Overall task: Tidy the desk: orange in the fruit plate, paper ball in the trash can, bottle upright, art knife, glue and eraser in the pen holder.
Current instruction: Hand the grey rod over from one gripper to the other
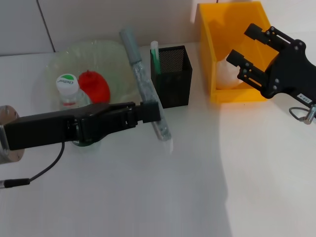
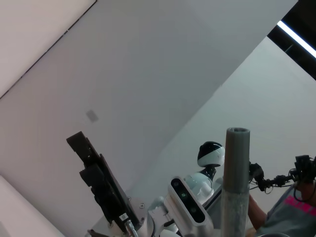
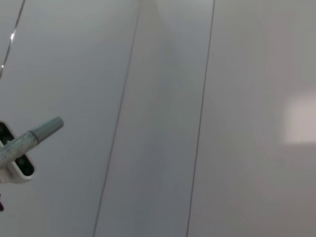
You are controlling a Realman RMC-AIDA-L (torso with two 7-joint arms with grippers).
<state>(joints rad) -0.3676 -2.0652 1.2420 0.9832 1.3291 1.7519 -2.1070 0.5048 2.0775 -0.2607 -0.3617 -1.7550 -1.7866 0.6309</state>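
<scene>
My left gripper (image 1: 152,112) is shut on a long grey pen-shaped stick (image 1: 140,74), held tilted beside the black mesh pen holder (image 1: 173,79); I cannot tell if it is the art knife or the glue. A green-and-white slim item (image 1: 154,55) stands in the holder. The stick also shows in the left wrist view (image 2: 236,182) and the right wrist view (image 3: 29,138). The orange (image 1: 94,86) lies in the fruit plate (image 1: 116,54). The bottle (image 1: 68,89) stands upright behind my left arm. My right gripper (image 1: 247,47) hangs open over the trash can (image 1: 210,44), where the paper ball (image 1: 226,74) lies. The eraser is out of view.
My left arm crosses the table's left side, covering the bottle's lower half. A cable (image 1: 44,173) trails from it along the table. White tabletop (image 1: 197,187) spreads in front of the pen holder and the bin.
</scene>
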